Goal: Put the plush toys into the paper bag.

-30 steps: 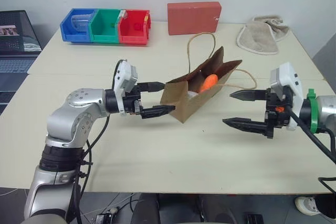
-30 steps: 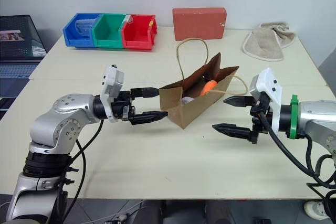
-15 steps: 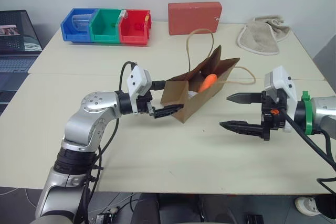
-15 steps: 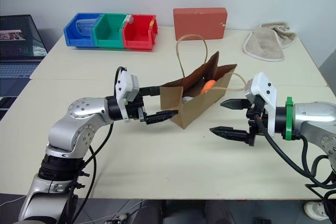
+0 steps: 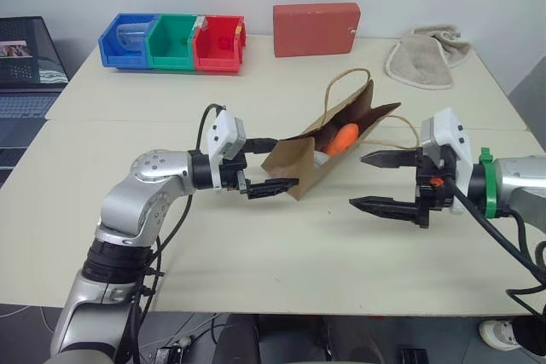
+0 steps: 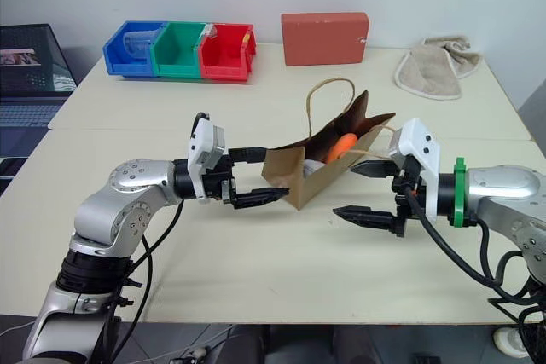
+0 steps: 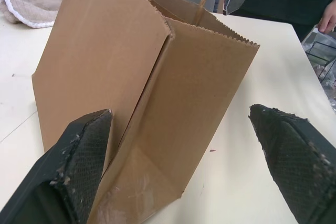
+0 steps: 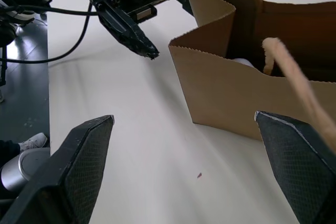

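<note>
The paper bag (image 5: 334, 147) has barely moved: it still leans with its mouth toward my right between my two arms, its handle loop a little lower than before. My left pincer (image 5: 271, 164) has slid in from the side, and its fingers stand wide on either side of the bag's bottom corner, gripping nothing yet. My right pincer (image 5: 382, 181) has eased inward too, jaws wide and empty, just beside the bag's mouth end. Inside, the orange carrot (image 5: 342, 137) peeks over the rim with the white toy (image 6: 313, 164) tucked beneath it. So both plush toys look bagged already, I'd say; what's left seems to be steadying or standing the bag on the table (image 5: 256, 245).
</note>
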